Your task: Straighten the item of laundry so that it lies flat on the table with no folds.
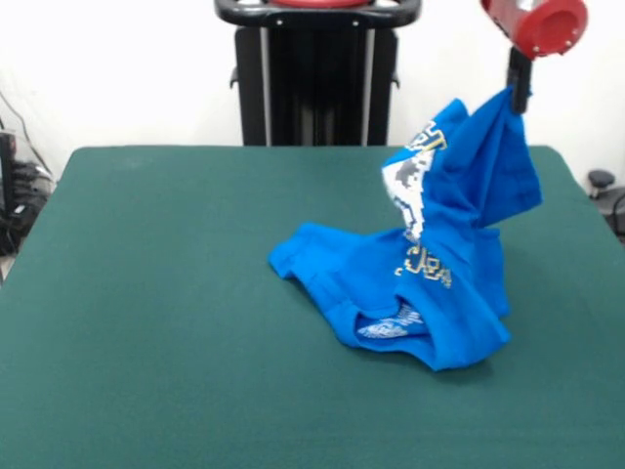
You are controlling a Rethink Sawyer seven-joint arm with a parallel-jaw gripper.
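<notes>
The gripper (519,96) hangs at the upper right, a narrow black tip below the arm's red cylinder (539,23), and it is closed on 1 bunched edge of the blue T-shirt (430,283). The pinch is at the very top of the cloth, so the shirt rises from the table to that point in a steep tent, with the white pixel print and part of the yellow lettering turned outward on the raised panel. Holding it high like this appears meant to let the cloth's own weight pull the folds out before it is laid down again.

The lower part of the shirt lies crumpled on the green table (146,313), right of centre and toward the middle of its depth. A sleeve or hem reaches left, and a rolled opening faces the near edge. Several layers overlap there, so the shirt is far from flat. The likely need is to drag the lifted edge away from the heap, toward the far right, so the piled layers slide open. Behind the table stands the black pedestal (317,73).
</notes>
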